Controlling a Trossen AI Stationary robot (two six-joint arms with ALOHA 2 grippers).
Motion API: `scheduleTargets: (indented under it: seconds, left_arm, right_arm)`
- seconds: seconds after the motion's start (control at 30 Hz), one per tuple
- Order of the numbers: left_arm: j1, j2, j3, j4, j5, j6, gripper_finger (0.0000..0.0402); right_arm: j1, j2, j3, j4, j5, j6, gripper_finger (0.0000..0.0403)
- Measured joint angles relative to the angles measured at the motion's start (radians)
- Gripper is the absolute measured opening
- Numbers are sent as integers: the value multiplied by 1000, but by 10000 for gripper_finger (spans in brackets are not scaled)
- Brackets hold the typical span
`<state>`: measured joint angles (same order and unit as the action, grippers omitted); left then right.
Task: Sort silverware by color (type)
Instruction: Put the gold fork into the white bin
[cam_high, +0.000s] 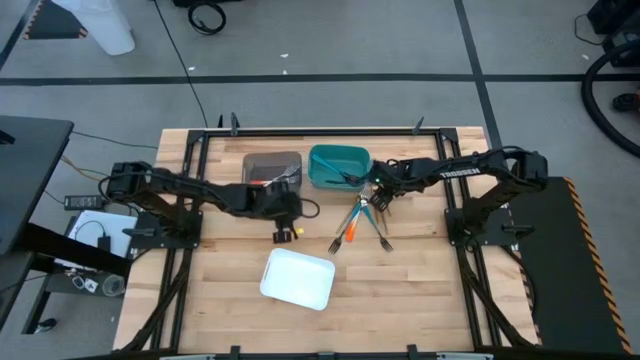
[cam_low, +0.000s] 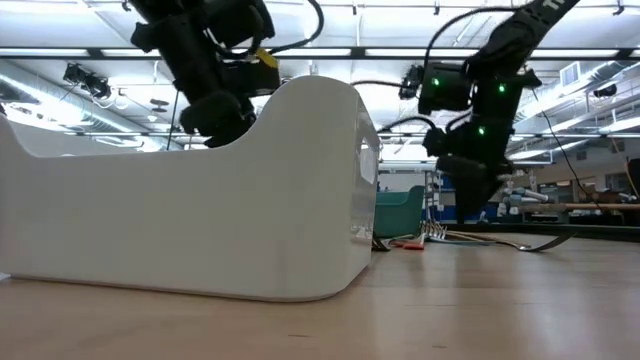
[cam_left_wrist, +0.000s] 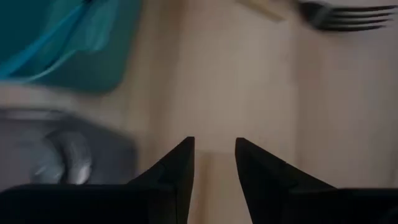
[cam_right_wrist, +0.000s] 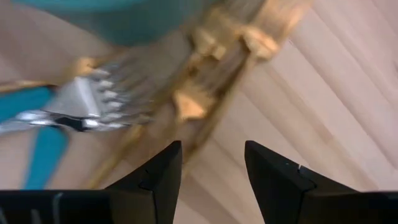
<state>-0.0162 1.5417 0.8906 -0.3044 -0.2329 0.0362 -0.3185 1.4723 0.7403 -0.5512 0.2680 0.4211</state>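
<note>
Our right tool (cam_right_wrist: 208, 163) hangs over the silverware (cam_high: 357, 222) heaped mid-worktop beside the teal bin (cam_high: 338, 166), fingers apart and empty, likely set to pick. Left tool (cam_left_wrist: 213, 163), narrowly apart and empty, hovers by the grey bin (cam_high: 272, 167).

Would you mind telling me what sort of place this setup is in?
Probably a robotics lab or workshop: a wooden table on a taped concrete floor, exposed ceiling lights, and distant workbenches.

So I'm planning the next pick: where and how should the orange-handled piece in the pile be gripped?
Probably grip the orange-handled piece at mid-handle, coming straight down with the fingers across its width. It lies flat on the table, and its lower end sticks out of the pile, away from the crossed forks. The right gripper, open, is nearest.
</note>
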Motion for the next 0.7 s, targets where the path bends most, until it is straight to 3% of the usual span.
scheduleTargets:
  seconds: [0.57, 0.7]
  left_arm:
    - [-16, 0, -16, 125, 10, 45, 125]
    - [-16, 0, -16, 117, 10, 23, 125]
  right_arm:
    - [-15, -4, -145, 210, 26, 23, 187]
    - [-25, -5, -167, 215, 3, 37, 167]
